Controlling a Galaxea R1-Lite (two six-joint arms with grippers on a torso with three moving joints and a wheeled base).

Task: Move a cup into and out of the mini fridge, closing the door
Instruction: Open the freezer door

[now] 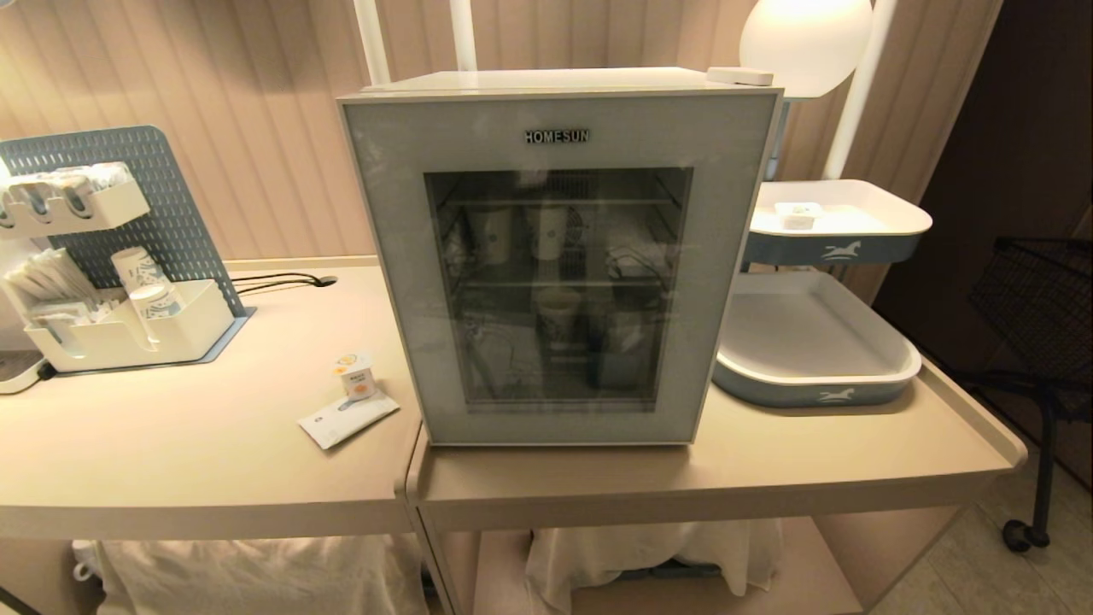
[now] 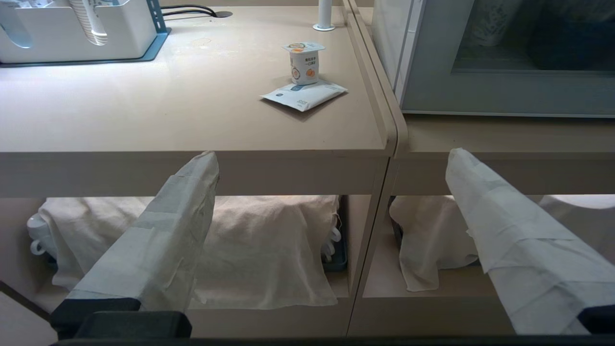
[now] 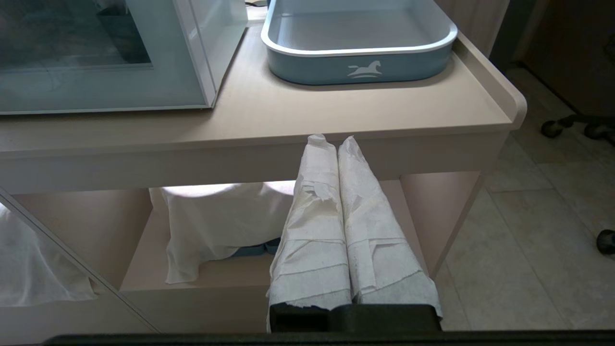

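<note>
1. Pegboard organizer (image 1: 128, 256): stands at the far left of the left tabletop (image 1: 171, 444), holding paper cups and packets. A black cable (image 1: 282, 280) runs behind it to a grommet near the wall.
2. Left end effector (image 2: 331, 158): released. Its two cloth-wrapped fingers (image 2: 178, 221) stand wide apart, low in front of the tabletop's front edge and level with the lower shelf, touching nothing. It is outside the head view.
3. Cup (image 1: 356, 376): upright on the left tabletop, near that top's right edge and just left of the mini fridge's (image 1: 555, 256) lower front corner, apart from it. The cup rests touching the rear of a flat white sachet (image 1: 347, 418). Open surface lies to the left of the cup and in front of it, up to the tabletop's front edge.
4. Seam: the left tabletop and the right tabletop (image 1: 726, 470) meet at a narrow gap just left of the fridge front.
5. Mini fridge: stands on the right tabletop, set back from the front edge. The door (image 1: 393, 282) is closed flat against the cabinet. Patterned cups show dimly on the wire shelves behind the glass.
6. Right end effector (image 3: 336, 142): clenched, its wrapped fingers pressed together with nothing between them, low before the right tabletop's front edge.
7. Blue tray (image 1: 811, 393): just right of the fridge, with a smaller tray (image 1: 841, 235) raised behind it. The tabletop's right edge has a raised lip.
</note>
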